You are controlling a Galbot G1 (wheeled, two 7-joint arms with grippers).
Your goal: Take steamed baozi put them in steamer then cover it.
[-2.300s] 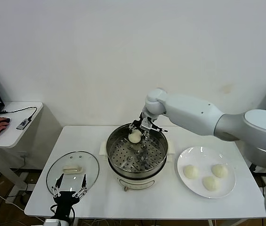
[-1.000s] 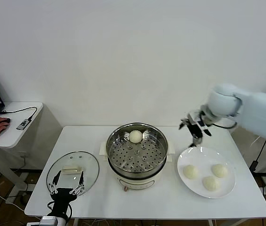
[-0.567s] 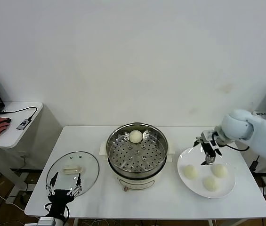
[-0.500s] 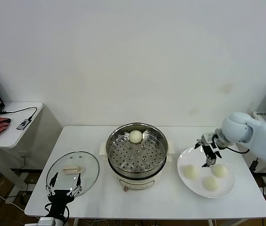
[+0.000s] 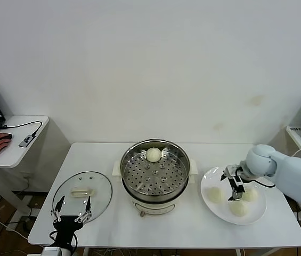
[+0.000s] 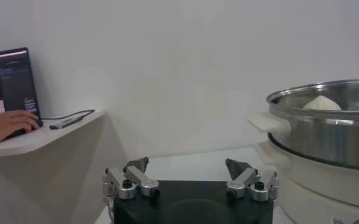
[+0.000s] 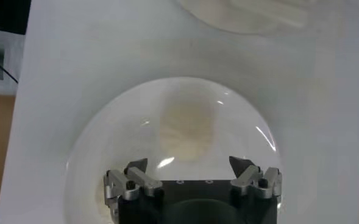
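The steamer (image 5: 178,176) stands mid-table with one baozi (image 5: 153,154) on the far side of its perforated tray. Three baozi (image 5: 214,194) (image 5: 239,208) (image 5: 250,195) lie on a white plate. My right gripper (image 5: 235,185) is open and empty, low over the plate between them. In the right wrist view a cream baozi (image 7: 187,131) lies just ahead of the open right gripper (image 7: 188,163). The cover (image 5: 99,184) lies flat on the table at the left. My left gripper (image 5: 70,209) is open at the table's front edge beside it, and it shows open and empty in the left wrist view (image 6: 187,162).
The white plate (image 5: 222,173) sits right of the steamer. A side desk (image 5: 17,146) at the far left holds a laptop, a cable and a person's hand. The left wrist view shows the steamer wall (image 6: 325,131) with the baozi top (image 6: 321,103) above its rim.
My right gripper let go of a baozi in the steamer, then swung right and came down over the plate. The left gripper has barely shifted.
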